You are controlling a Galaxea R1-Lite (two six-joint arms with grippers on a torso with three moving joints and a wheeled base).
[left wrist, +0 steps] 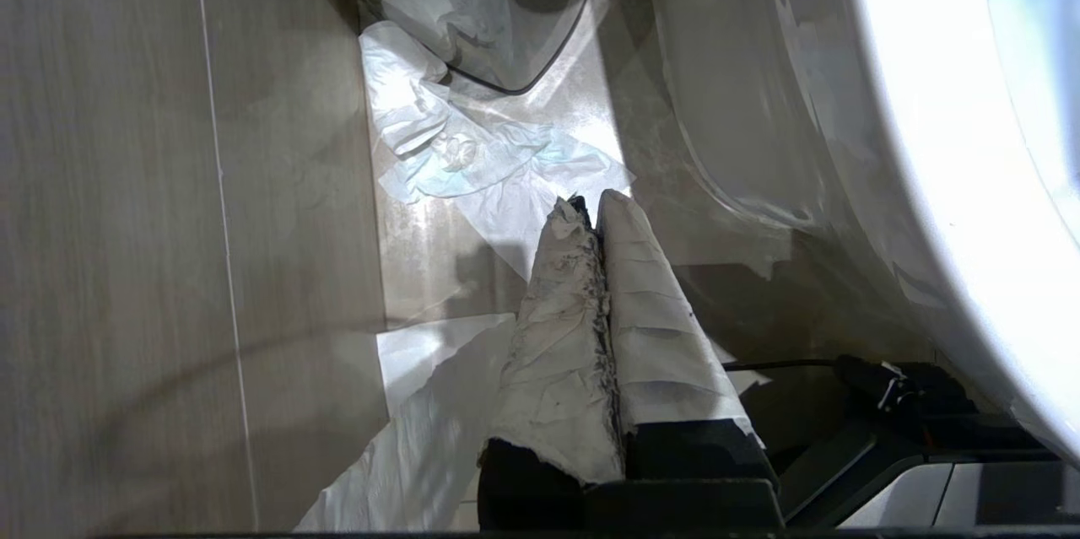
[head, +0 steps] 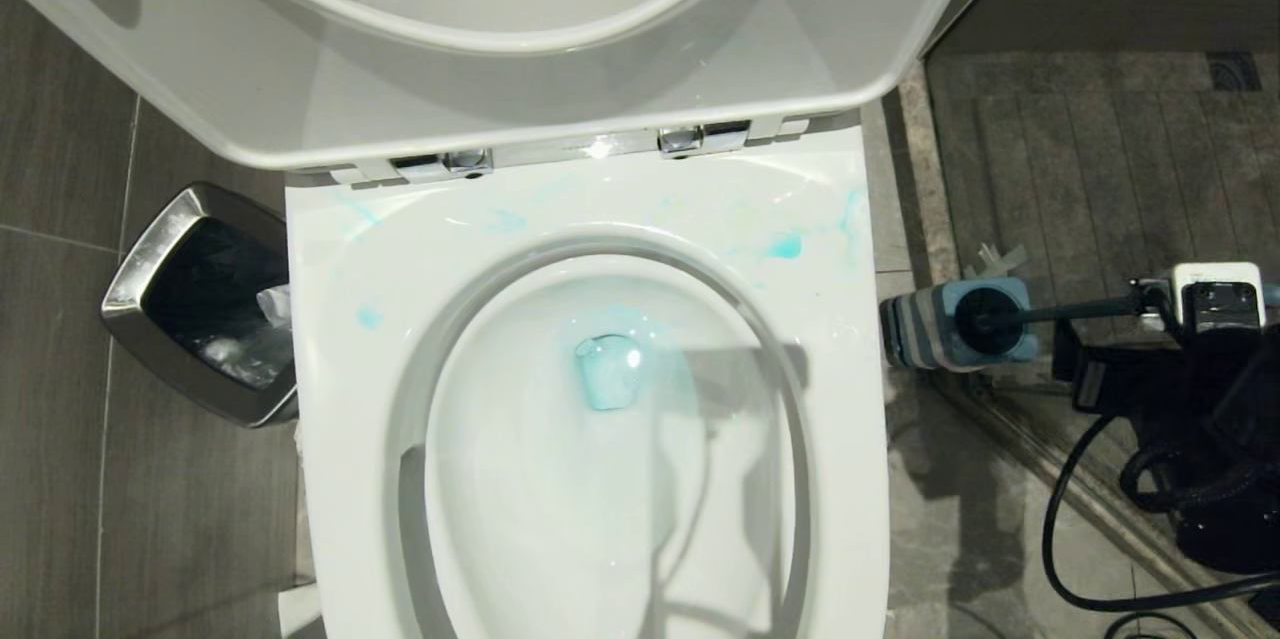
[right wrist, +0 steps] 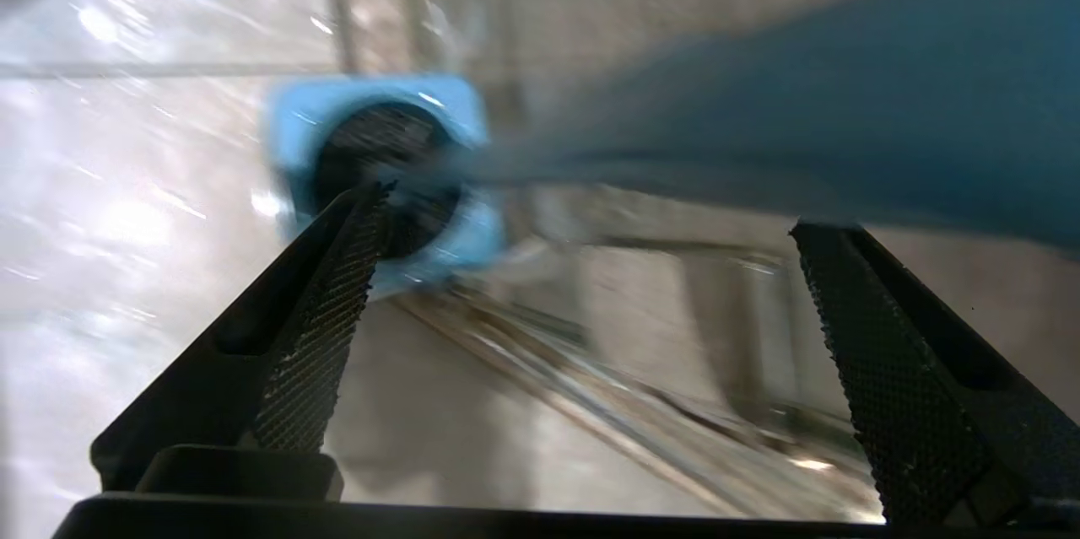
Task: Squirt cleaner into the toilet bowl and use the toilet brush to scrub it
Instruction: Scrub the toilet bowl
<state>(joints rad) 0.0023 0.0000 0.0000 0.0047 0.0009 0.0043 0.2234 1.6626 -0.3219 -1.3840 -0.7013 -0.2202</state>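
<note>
1. I see the toilet bowl (head: 590, 439) directly below the head camera, with its seat and lid (head: 500, 29) raised against the back.
2. Pale turquoise smears of cleaner (head: 785, 245) mark the broad rim near the hinges, and a denser blue patch sits at the drain in the basin.
3. The toilet brush (head: 1060, 311) stands in its holder (head: 950, 324) on the floor just beside the bowl's right flank; the dark handle leans out of the holder toward the right arm.
4. The right claw (right wrist: 582, 269) is spread wide, its two black textured fingers (right wrist: 321, 328) well apart and pinching nothing.
5. In the right wrist view the brush handle (right wrist: 801, 126) passes across just beyond the finger tips, running back to the blue holder (right wrist: 380, 176). I cannot tell whether it touches either finger; the picture is blurred.
6. The left claw (left wrist: 591, 214) is pressed together, its wrapped fingers (left wrist: 641, 311) meeting with nothing between them. It hangs low beside the bowl's outer wall (left wrist: 759, 100), over the floor.
7. Crumpled white paper (left wrist: 456, 151) lies on the floor ahead of the left claw, next to a steel-rimmed waste bin (head: 195, 304) on the bowl's left.
</note>
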